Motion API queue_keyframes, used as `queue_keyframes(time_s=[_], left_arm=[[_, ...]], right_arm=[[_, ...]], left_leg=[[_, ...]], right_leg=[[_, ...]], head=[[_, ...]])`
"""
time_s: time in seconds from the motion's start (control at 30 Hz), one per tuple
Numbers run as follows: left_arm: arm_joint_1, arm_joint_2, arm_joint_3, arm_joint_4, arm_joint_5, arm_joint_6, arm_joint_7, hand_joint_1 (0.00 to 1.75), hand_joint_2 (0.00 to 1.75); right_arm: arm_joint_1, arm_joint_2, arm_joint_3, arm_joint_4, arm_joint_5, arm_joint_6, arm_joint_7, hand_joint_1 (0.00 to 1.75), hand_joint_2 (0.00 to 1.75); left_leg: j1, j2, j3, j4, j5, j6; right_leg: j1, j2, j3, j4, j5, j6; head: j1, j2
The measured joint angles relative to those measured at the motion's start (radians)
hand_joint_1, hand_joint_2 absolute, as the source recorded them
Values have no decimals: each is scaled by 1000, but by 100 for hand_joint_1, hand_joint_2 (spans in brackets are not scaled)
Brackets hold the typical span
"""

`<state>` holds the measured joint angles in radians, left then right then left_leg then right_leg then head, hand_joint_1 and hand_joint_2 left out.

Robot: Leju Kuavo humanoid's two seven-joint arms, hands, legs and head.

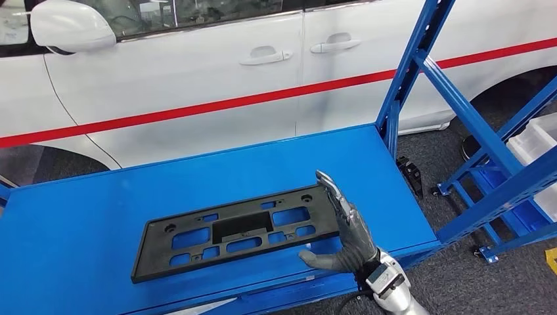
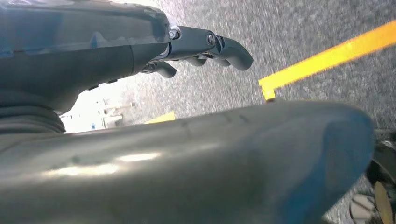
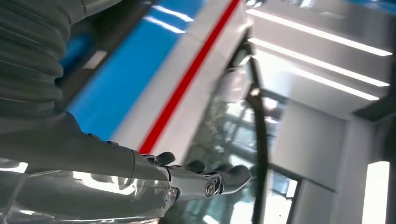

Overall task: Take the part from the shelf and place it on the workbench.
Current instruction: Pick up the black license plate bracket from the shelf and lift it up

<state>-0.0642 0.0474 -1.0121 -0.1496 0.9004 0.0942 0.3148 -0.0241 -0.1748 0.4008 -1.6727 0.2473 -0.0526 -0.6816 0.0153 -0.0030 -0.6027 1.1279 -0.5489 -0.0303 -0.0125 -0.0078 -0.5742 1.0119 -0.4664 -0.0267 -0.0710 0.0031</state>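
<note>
1. Right hand (image 1: 345, 233) came in from the near edge, palm facing the part, fingers (image 1: 332, 190) straight and extended along the part's right end, thumb (image 1: 316, 259) out toward the near edge; not closed round anything.
2. Left hand (image 2: 205, 46) hung over grey floor (image 2: 303, 32), fingers open and extended, holding nothing.
3. Part (image 1: 236, 230): flat black rectangular plate with cutouts, lying flat on the blue table (image 1: 79, 230), near its front edge.
4. White car (image 1: 197, 72) with red stripe stood behind.
</note>
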Motion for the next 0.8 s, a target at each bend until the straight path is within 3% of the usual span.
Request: queue_keyframes(time_s=[0.07, 0.1, 0.13, 0.17, 0.23, 0.3, 0.43, 0.5, 0.57, 0.6, 0.63, 0.67, 0.73, 0.8], left_arm=[[5, -1, 0, 0, 4, 0, -2, 0, 0], [7, -2, 0, 0, 5, 0, -2, 0, 0], [9, -2, 0, 0, 5, 0, -2, 0, 0], [10, -2, 0, 0, 4, 0, -2, 0, 0], [9, -1, -2, 1, 0, 0, -3, 0, 0], [7, 1, -8, 2, -5, -3, -3, 0, 0], [6, -1, -20, 3, -7, -9, -1, 0, 0], [4, -2, -23, 3, -6, -11, 1, 0, 0], [4, -2, -26, 3, -6, -11, 3, 0, 0], [4, -2, -28, 3, -6, -11, 5, 0, 0], [4, -3, -30, 3, -6, -11, 6, 0, 0], [4, -3, -33, 3, -6, -11, 6, 0, 0], [3, -5, -39, 3, -4, -11, 6, 0, 0], [1, -5, -45, 3, -4, -11, 7, 0, 0]], right_arm=[[50, -39, 0, -3, 21, -35, -1, 0, 175], [73, -54, -2, -5, 30, -46, -1, 0, 175], [94, -67, -4, -7, 38, -53, -1, 0, 175], [116, -78, -8, -12, 45, -59, -1, 0, 175], [159, -95, -18, -26, 60, -73, -1, 0, 175], [195, -108, -27, -44, 78, -85, 0, 0, 175], [230, -127, -32, -72, 130, -93, 3, 0, 175], [235, -135, -35, -78, 166, -103, 9, 0, 175], [237, -139, -36, -79, 217, -131, 17, 0, 175], [238, -140, -36, -79, 245, -151, 21, 0, 175], [238, -139, -36, -79, 276, -176, 24, 0, 175], [237, -139, -35, -78, 307, -204, 29, 0, 175], [229, -134, -31, -77, 372, -262, 44, 0, 175], [217, -123, -20, -73, 432, -308, 63, 0, 175]], left_leg=[[0, 0, -57, 129, -55, -2], [0, 0, -70, 159, -58, -1], [0, 0, -65, 151, -42, 2], [-2, 0, -42, 104, -11, 6], [-7, 0, 23, -33, 49, 21], [-13, 0, 58, -109, 66, 31], [-10, 2, 68, -133, 75, 47], [-6, 5, 71, -141, 82, 54], [-6, 6, 69, -141, 83, 56], [-6, 6, 69, -140, 82, 56], [-5, 5, 70, -139, 82, 54], [-4, 5, 71, -138, 80, 52], [-4, 3, 73, -131, 74, 43], [-7, 3, 70, -124, 69, 29]], right_leg=[[4, -2, 0, 1, -2, -5], [6, -2, 0, 1, -3, -6], [8, 0, 2, 2, -4, -7], [10, 1, 4, 2, -5, -7], [14, 2, 8, 4, -8, -4], [16, 3, 8, 5, -10, 3], [13, 5, 3, 20, -22, 25], [9, 7, -33, 103, -76, 35], [3, 8, -94, 235, -136, 43], [-1, 7, -113, 275, -145, 47], [-6, 7, -113, 277, -132, 50], [-10, 7, -93, 236, -102, 53], [-17, 7, -25, 100, -39, 56], [-15, 10, 10, 21, -17, 49]], head=[[0, 0], [0, 0], [0, 0], [0, 0], [0, 0], [0, 0], [0, 0], [0, 0], [0, 0], [0, 0], [0, 0], [0, 0], [0, 0], [0, 0]])
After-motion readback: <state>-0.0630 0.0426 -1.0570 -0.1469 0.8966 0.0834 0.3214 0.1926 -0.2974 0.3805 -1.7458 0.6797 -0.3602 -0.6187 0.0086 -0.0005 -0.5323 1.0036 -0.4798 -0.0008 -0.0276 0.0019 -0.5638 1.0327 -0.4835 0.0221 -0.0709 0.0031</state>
